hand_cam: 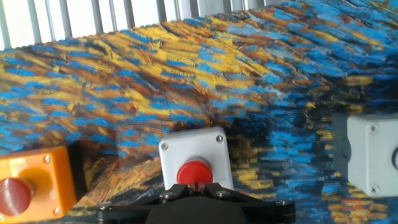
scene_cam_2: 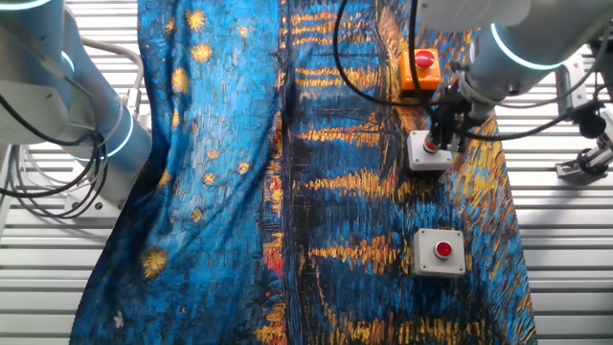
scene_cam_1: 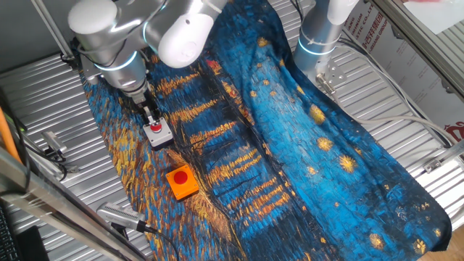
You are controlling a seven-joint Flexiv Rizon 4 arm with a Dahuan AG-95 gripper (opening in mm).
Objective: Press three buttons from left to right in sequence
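Note:
Three square button boxes with red caps lie in a row on the blue and yellow cloth. The middle grey button [scene_cam_2: 428,151] [scene_cam_1: 159,133] [hand_cam: 193,160] is under my gripper [scene_cam_2: 438,137] [scene_cam_1: 151,120] [hand_cam: 196,185]. The fingertips are shut together and rest at the edge of its red cap [hand_cam: 194,172]. The orange button [scene_cam_2: 420,69] [scene_cam_1: 181,180] [hand_cam: 30,186] is on one side of it. The other grey button [scene_cam_2: 439,251] [hand_cam: 372,153] is on the other side and is hidden behind my arm in one fixed view.
The painted cloth [scene_cam_1: 290,145] drapes over the ribbed metal table [scene_cam_1: 43,94] and rises in a fold. A second robot arm's base [scene_cam_1: 319,36] [scene_cam_2: 67,86] stands beyond the cloth. Cables [scene_cam_2: 364,57] hang over the cloth near the orange button.

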